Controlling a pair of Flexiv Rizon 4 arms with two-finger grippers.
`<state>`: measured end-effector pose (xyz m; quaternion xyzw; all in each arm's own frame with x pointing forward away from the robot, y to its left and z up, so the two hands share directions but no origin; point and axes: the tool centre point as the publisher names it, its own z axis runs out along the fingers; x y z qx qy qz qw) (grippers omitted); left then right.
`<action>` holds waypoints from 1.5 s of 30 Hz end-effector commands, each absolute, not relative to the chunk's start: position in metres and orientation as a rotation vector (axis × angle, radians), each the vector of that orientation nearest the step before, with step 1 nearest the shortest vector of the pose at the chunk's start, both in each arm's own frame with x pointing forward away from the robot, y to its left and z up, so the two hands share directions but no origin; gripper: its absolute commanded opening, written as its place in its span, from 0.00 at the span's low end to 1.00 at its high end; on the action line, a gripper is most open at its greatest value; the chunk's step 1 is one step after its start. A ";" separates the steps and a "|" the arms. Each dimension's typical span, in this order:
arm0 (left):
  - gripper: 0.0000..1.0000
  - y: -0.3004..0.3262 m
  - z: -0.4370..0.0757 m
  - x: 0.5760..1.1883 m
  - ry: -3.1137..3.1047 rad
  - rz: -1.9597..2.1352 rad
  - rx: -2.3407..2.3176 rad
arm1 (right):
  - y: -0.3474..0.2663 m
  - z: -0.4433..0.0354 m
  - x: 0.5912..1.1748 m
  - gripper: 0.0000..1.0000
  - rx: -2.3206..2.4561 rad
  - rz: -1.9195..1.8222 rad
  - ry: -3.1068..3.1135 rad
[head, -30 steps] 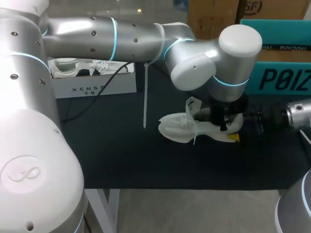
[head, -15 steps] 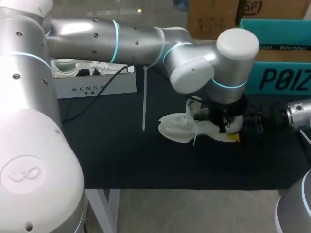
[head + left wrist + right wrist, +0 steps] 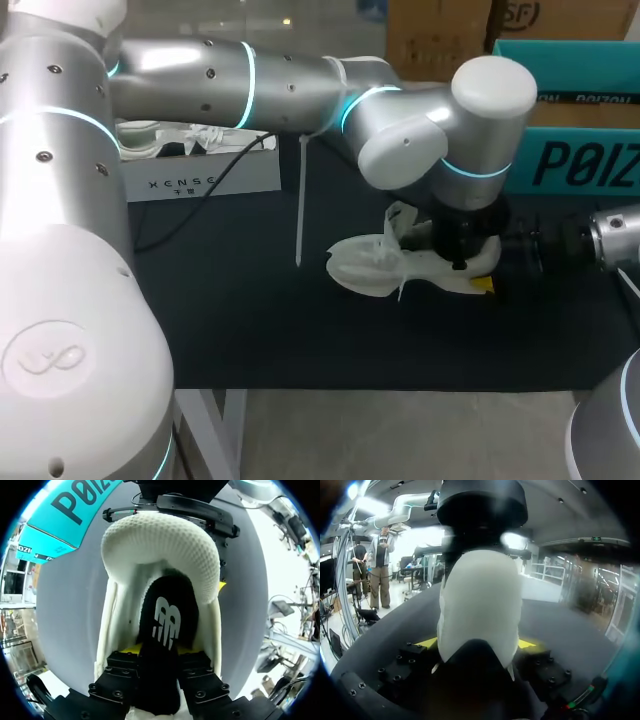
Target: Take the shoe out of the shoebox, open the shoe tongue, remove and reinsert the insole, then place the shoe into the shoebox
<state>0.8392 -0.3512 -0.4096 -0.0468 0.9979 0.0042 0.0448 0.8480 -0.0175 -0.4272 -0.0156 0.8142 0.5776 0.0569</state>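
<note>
Shoe [image 3: 380, 265] lies on the table [image 3: 250, 320], with its heel wedged between the right gripper's [image 3: 477, 643] fingers, which clamp it from both sides. Left gripper [image 3: 159, 649] sits over the shoe's opening, pinching the black insole [image 3: 167, 615] between its tips, the heel collar just ahead.

left arm [image 3: 180, 85]: silver | rings [image 3: 247, 85]: cyan | left pincer [image 3: 159, 649]: black, yellow-tipped

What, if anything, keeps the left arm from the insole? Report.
Likely nothing, so yes: the left claw is inside the shoe, shut on the black insole from both sides.
</note>
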 end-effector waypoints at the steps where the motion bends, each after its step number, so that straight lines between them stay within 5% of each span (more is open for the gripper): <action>1: 0.34 -0.353 -0.425 0.833 3.047 0.015 -0.141 | -0.017 -0.431 0.851 0.00 -0.044 1.749 2.470; 15: 0.36 -0.355 -0.475 0.832 3.030 0.007 -0.111 | -0.017 -0.431 0.851 0.00 -0.044 1.749 2.470; 17: 0.22 -0.356 -0.487 0.833 3.040 -0.004 -0.119 | -0.017 -0.431 0.851 0.00 -0.044 1.749 2.470; 18: 0.02 -0.356 -0.493 0.834 3.043 -0.008 -0.130 | -0.017 -0.431 0.851 0.00 -0.044 1.749 2.470; 19: 0.00 -0.356 -0.497 0.834 3.048 -0.010 -0.131 | -0.017 -0.431 0.851 0.00 -0.044 1.749 2.470; 45: 0.00 -0.337 -0.432 0.827 2.894 -0.194 -0.202 | -0.017 -0.431 0.851 0.00 -0.044 1.749 2.470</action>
